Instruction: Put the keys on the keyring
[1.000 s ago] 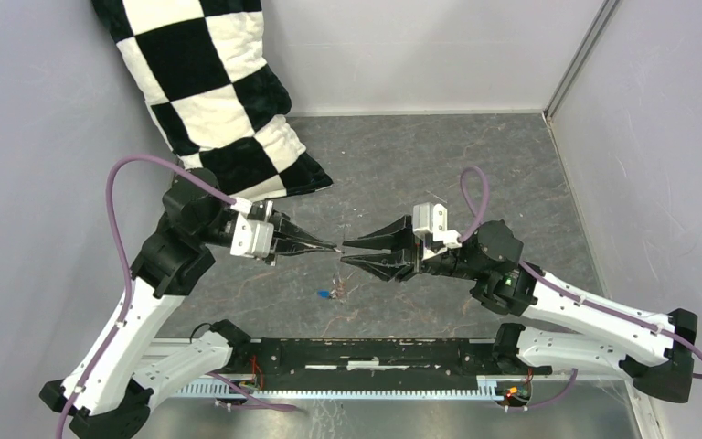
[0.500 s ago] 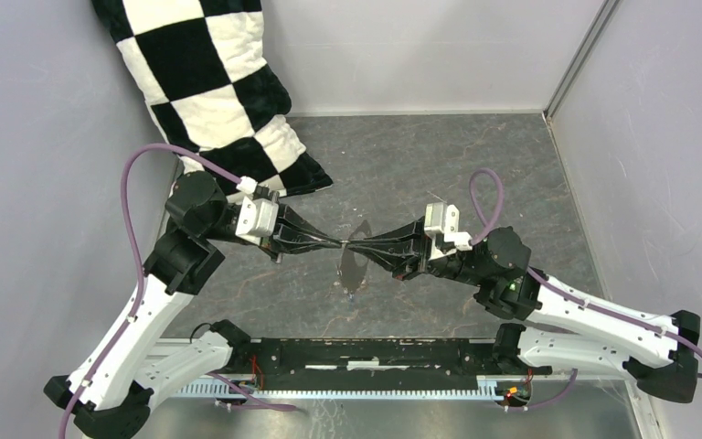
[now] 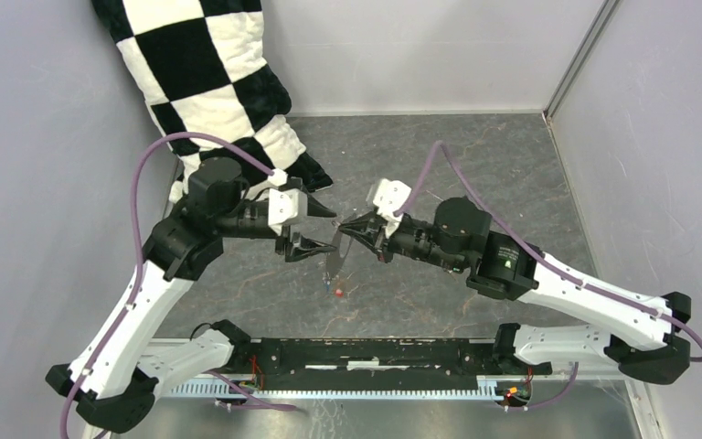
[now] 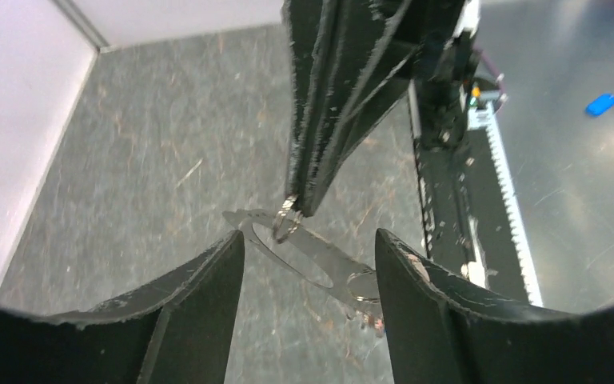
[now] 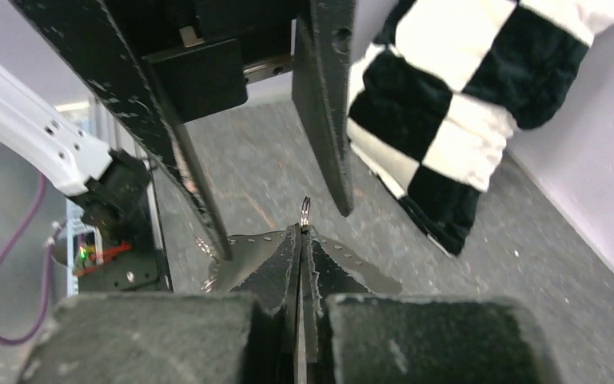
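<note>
Nearest the arm bases, a small red-headed metal key (image 3: 336, 291) sits right under the large thin grey metal keyring hoop (image 3: 334, 259). It seems to dangle from the hoop's low end, though I cannot be sure. The hoop hangs above the grey stone-patterned surface (image 3: 475, 155), pinched at its top by the right fingers (image 3: 352, 229), which are fully closed. The left fingers (image 3: 322, 212), just beside, stand wide apart and grip nothing. Probably one key is threaded; a blue-headed key shows beside the red one. Farthest back lies a black-and-white chequered pillow (image 3: 201, 73).
</note>
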You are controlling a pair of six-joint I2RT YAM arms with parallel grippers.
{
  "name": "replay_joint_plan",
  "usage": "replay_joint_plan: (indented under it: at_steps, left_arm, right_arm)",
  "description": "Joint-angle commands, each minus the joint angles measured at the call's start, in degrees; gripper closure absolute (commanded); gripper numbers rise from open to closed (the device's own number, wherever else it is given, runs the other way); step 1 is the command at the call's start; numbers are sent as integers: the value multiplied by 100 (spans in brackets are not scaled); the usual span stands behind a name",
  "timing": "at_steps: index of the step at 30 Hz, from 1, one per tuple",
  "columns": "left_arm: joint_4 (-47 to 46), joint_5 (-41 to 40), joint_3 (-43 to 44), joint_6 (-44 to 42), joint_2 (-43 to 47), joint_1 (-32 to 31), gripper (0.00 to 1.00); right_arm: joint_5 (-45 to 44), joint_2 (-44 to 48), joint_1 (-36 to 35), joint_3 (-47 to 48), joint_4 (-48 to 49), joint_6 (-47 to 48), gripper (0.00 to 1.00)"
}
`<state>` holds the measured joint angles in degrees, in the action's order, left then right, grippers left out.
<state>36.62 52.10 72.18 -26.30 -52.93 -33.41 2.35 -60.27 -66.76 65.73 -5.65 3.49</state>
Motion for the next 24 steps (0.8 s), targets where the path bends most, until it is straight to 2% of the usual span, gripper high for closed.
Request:
replay_joint_plan:
  at_steps: [1, 3, 7, 13, 24]
  left_arm:
    - [1174, -642, 305, -1001, -269, 1, 36]
    - [1181, -648, 260, -1130, -260, 1, 39]
    - [1208, -600, 271, -1318, -181, 1, 37]
    - [1567, -284, 416, -1782, -210, 0, 37]
    - [1308, 141, 760, -1860, -404, 1, 50]
  right_arm:
    - [-700, -302, -163, 768, -1481, 467, 99]
    - [-708, -405, -198, 959, -1677, 535, 99]
    - [-661, -564, -243, 1334, -2082, 656, 99]
    - [-460, -600, -256, 1469, -2277, 730, 99]
    - [64, -670, -264, 1583, -2389, 770, 99]
